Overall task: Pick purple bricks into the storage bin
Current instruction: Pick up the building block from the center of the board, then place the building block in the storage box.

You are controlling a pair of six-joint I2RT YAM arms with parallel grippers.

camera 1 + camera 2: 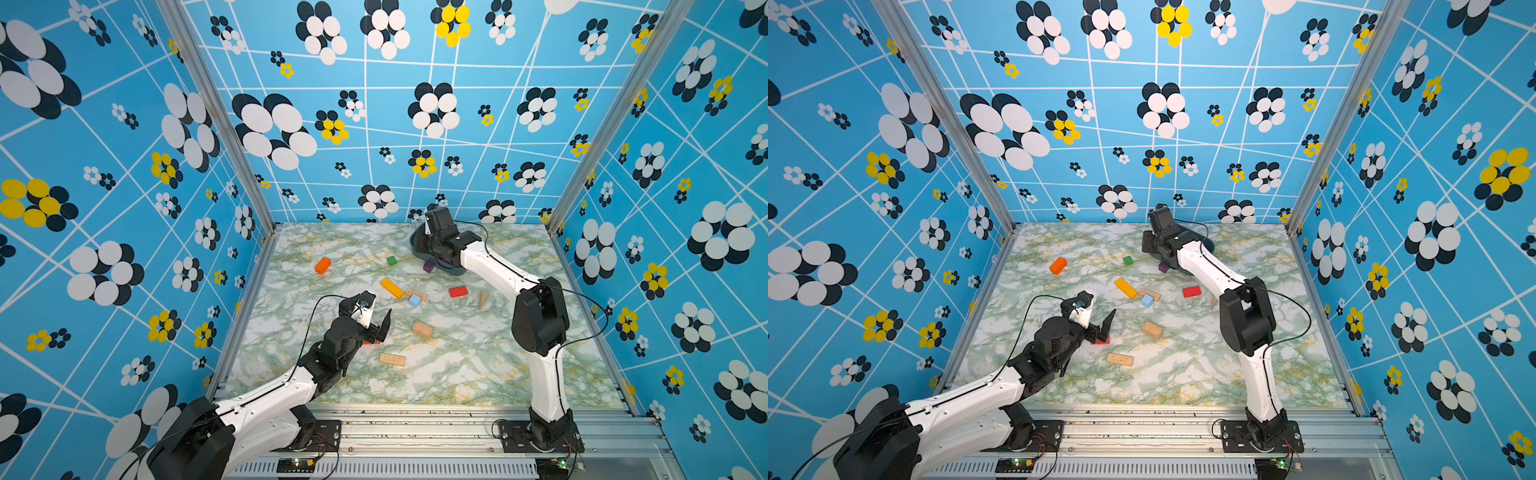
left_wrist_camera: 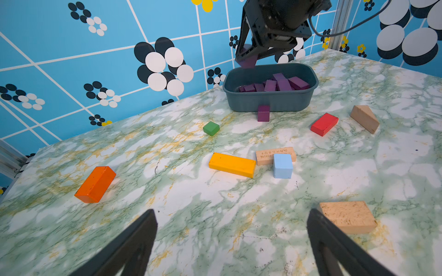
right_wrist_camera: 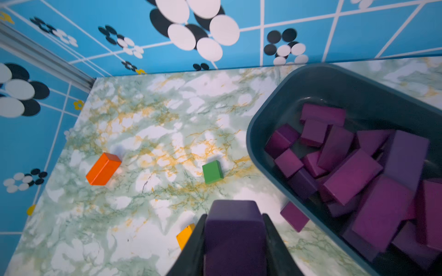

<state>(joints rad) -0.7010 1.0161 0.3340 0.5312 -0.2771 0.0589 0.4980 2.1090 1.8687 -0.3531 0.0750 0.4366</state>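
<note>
In both top views the right arm [image 1: 490, 262] is hiding much of the storage bin [image 1: 454, 272]; the left end effector [image 1: 380, 326] is gaping empty, well apart. Left wrist view: the right end effector [image 2: 246, 58] is clamping a purple brick [image 2: 248, 63] above the bin's left end. Right wrist view: the bin is lying right of it, a loose brick [image 3: 294, 216] just beside its wall.

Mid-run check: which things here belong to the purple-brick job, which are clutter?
Job: storage bin; purple bricks inside it; held purple brick in right gripper; loose purple brick beside the bin.
Clutter: orange block, yellow bar, red block, green cube, light-blue cube, tan blocks.
</note>
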